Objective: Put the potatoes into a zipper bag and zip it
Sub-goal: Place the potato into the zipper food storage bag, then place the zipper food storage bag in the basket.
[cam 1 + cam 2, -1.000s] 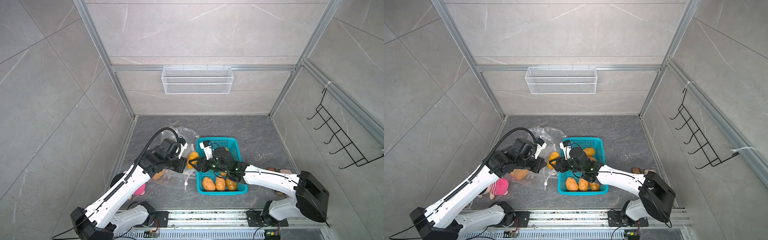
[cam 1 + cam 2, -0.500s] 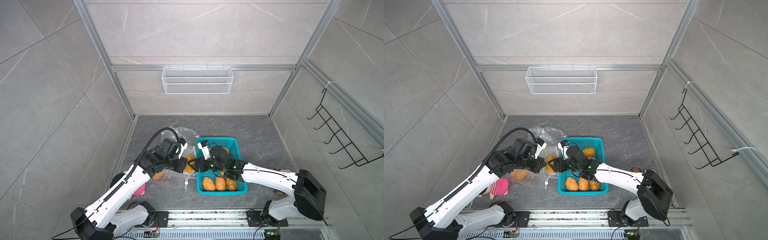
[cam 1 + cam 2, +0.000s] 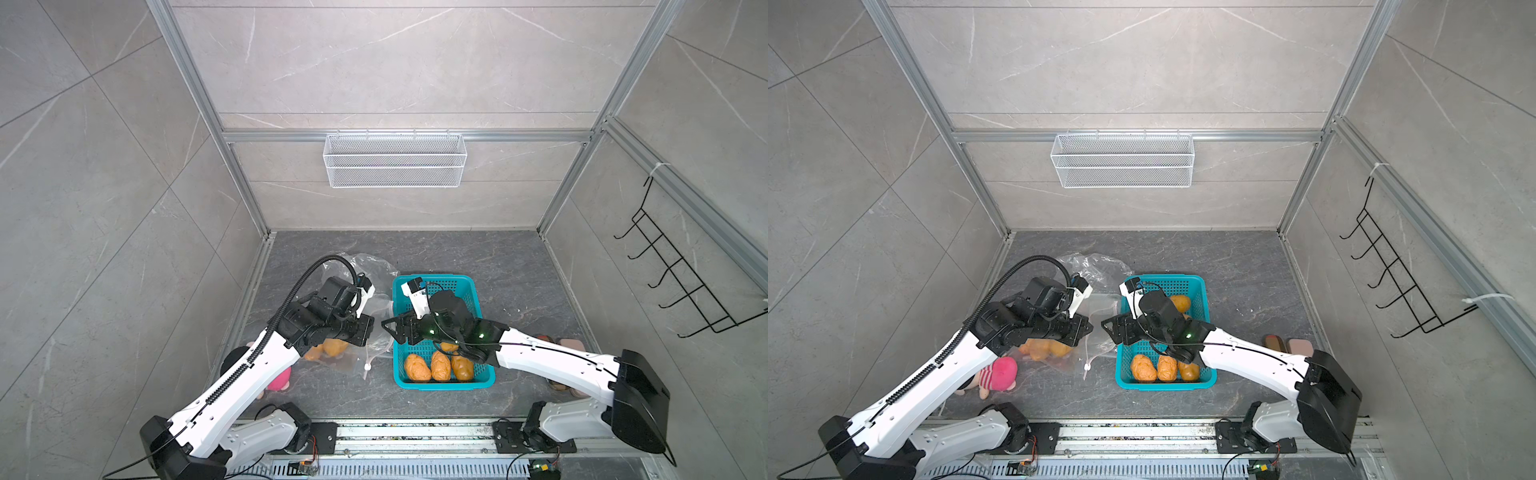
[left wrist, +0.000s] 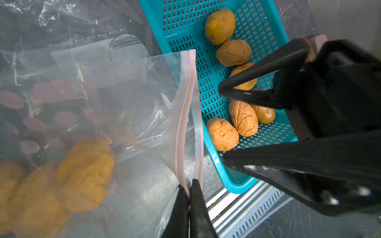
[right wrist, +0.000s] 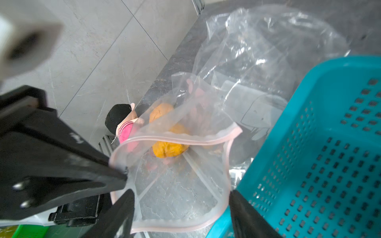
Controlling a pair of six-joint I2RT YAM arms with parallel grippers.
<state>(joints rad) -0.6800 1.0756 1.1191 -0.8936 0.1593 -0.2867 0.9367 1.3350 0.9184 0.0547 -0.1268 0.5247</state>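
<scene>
left wrist: zipper bag (image 4: 134,99) rim between left end effector (image 4: 189,186) tips

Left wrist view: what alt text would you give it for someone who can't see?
The left gripper, shut, pinches the pink zipper edge of a clear bag holding a few potatoes. Beside it, six more lie in a teal basket, partly hidden by the open right gripper.

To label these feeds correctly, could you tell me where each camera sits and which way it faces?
Top views: overhead, looking down; left arm, right arm, basket, zipper bag.
Left wrist: faces along the left gripper, shut on the bag's rim.
Right wrist: faces past the open right gripper into the bag's mouth.
Shared: bag and basket.
</scene>
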